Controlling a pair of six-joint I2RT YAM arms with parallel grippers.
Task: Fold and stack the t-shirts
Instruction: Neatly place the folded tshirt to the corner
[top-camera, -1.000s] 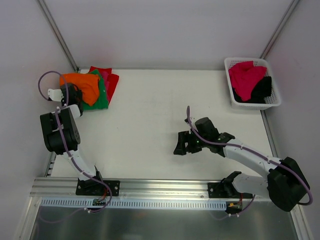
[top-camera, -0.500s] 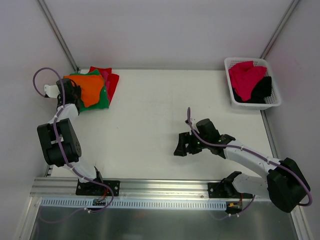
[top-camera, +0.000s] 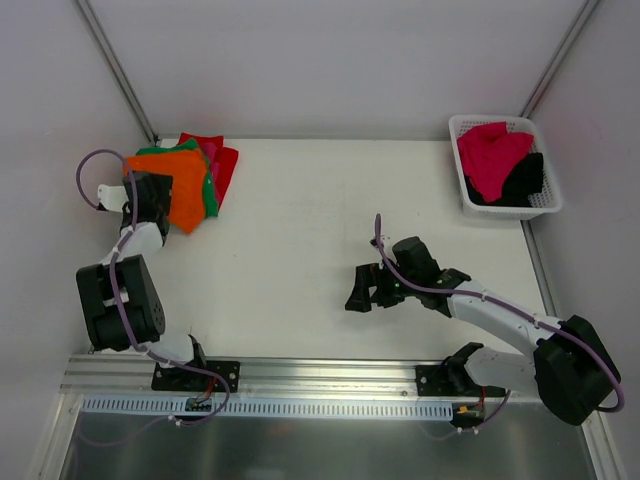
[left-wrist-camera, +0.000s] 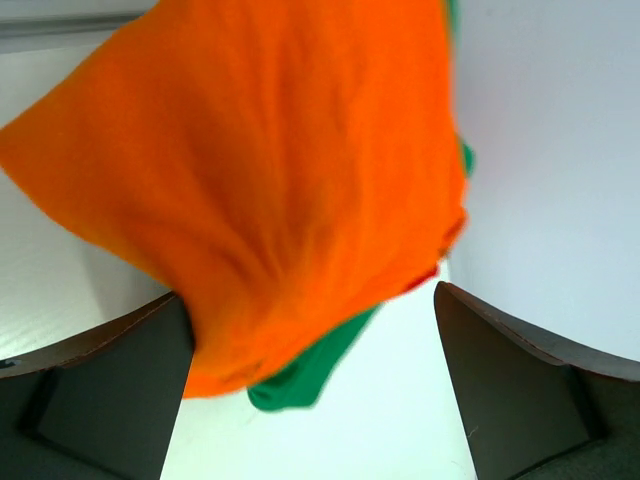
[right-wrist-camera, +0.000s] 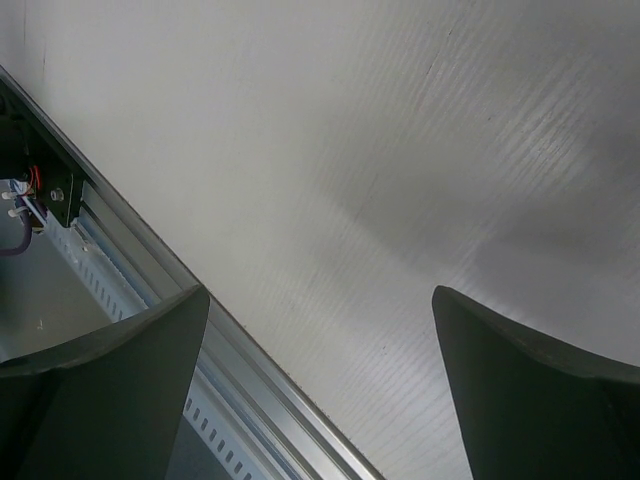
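Left jaws gape empty by the orange t-shirt (top-camera: 185, 190), right jaws gape empty

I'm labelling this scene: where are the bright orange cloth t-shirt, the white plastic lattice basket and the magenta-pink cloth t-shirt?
bright orange cloth t-shirt (top-camera: 183, 190), top view, middle of cloth.
white plastic lattice basket (top-camera: 510, 211), top view, near wall.
magenta-pink cloth t-shirt (top-camera: 490, 155), top view, its middle.

On the white table (top-camera: 300, 230), the bright orange cloth tee (top-camera: 182, 190) lies atop the green cloth tee (top-camera: 210, 202) and red cloth tee (top-camera: 227, 165) far left; far right, the white plastic lattice basket (top-camera: 510, 212) holds the magenta-pink cloth tee (top-camera: 492, 155) beside the black cloth tee (top-camera: 526, 180).
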